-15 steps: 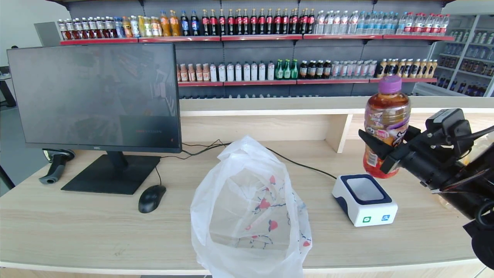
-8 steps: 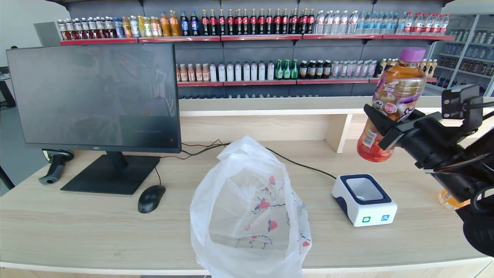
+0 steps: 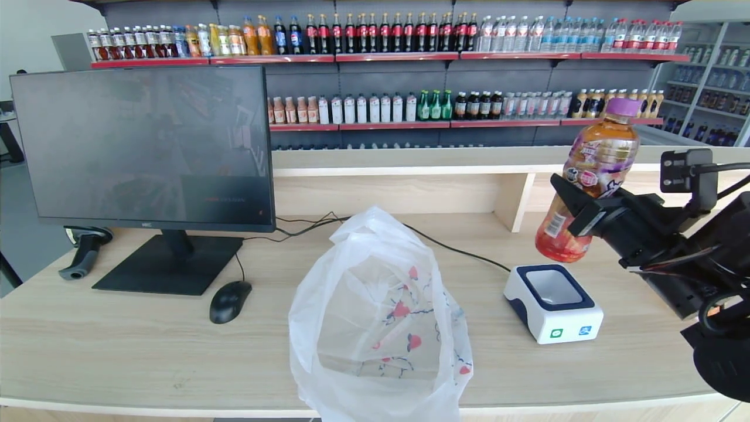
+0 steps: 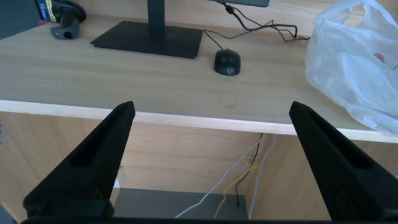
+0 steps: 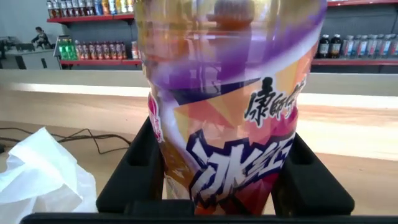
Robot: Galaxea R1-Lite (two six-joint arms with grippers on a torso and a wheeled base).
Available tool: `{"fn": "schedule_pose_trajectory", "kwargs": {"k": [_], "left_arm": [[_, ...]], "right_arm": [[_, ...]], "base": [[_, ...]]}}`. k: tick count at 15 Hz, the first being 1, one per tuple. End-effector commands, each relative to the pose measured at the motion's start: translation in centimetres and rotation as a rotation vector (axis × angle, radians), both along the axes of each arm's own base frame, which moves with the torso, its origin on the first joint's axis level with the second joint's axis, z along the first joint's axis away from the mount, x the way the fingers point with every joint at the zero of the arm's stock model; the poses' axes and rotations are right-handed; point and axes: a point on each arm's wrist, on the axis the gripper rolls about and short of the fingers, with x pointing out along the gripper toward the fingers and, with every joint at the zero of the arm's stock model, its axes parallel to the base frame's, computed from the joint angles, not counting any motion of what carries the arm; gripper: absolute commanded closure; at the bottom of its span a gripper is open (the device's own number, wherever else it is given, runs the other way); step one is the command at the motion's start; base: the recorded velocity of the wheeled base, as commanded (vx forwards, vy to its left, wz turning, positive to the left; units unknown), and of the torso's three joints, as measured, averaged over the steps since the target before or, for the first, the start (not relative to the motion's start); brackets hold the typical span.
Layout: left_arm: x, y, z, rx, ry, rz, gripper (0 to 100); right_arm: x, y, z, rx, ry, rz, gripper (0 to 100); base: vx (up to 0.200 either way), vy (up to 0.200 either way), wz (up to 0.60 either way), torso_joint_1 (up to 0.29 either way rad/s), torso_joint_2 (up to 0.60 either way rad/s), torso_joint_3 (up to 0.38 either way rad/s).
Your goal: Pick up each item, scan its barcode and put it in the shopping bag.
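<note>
One: Nearest us, at six o'clock below the lip of the pale wooden counter (image 4: pixel 155 81), the left gripper (image 4: pixel 211 109) hangs with its black fingers spread wide, holding nothing.

Two: And up on top at six sits the floppy white translucent plastic shopping bag with red print (image 3: pixel 375 316). That's my first worry. Its mouth stands on its own stiffness alone, so a bottle landing on the rim could fold it shut.

One: Out to four o'clock now: the white box-shaped barcode scanner with a navy-framed window (image 3: pixel 552 303). Just above and beyond it, at three, the right gripper (image 3: pixel 574 202) is clamped round the waist of the amber tea bottle with a purple cap (image 3: pixel 600 152). The bottle is in the air and tilted, cap toward one o'clock.

Two: Trouble there! The white barcode patch low on the label seems to face nine o'clock, not down at the window. Without a roll of the wrist, I'd expect no read.

One: And the grip?

Two: Slick wrap, full bottle, held off vertical. A quick swing could let it slide through the pads and drop onto the scanner.
</note>
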Motion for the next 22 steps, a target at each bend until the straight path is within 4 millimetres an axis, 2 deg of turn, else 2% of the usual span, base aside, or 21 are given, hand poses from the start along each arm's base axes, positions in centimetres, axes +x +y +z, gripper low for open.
{"fn": "schedule_pose_trajectory", "kwargs": {"k": [1,3,7,9,14,18,22], "left_arm": [[0.0,0.0,0.0,0.001,-0.001,0.0,0],[0.0,0.0,0.0,-0.001,-0.001,0.0,0],[0.0,0.0,0.0,-0.001,-0.001,0.0,0],[0.0,0.0,0.0,-0.002,-0.001,0.0,0],[0.0,0.0,0.0,-0.002,-0.001,0.0,0],[0.0,0.0,0.0,-0.001,-0.002,0.0,0],[0.0,0.0,0.0,-0.001,-0.002,0.0,0]], "right_arm": [[-0.1,0.0,-0.3,-0.001,0.012,0.003,100],[-0.5,-0.1,-0.3,-0.002,0.017,0.002,100],[-0.6,-0.1,-0.2,0.008,0.016,0.005,100],[-1.5,-0.3,-0.6,0.007,0.04,0.004,100],[-2.7,-0.6,-0.1,0.01,0.026,0.003,100],[-4.0,-0.8,-0.4,0.006,0.046,0.003,100],[-4.5,-0.9,-0.3,0.005,0.042,0.004,100]], "base": [[-0.2,0.0,0.0,0.002,0.0,0.007],[-0.2,0.0,0.0,0.022,0.01,0.002],[0.0,0.0,0.0,0.0,0.0,0.0],[0.0,0.0,0.0,0.0,0.0,0.0],[0.0,0.2,0.0,0.006,0.0,0.004],[0.0,0.2,0.0,0.005,0.0,0.006],[0.0,0.0,0.0,0.0,0.0,0.0]]}}
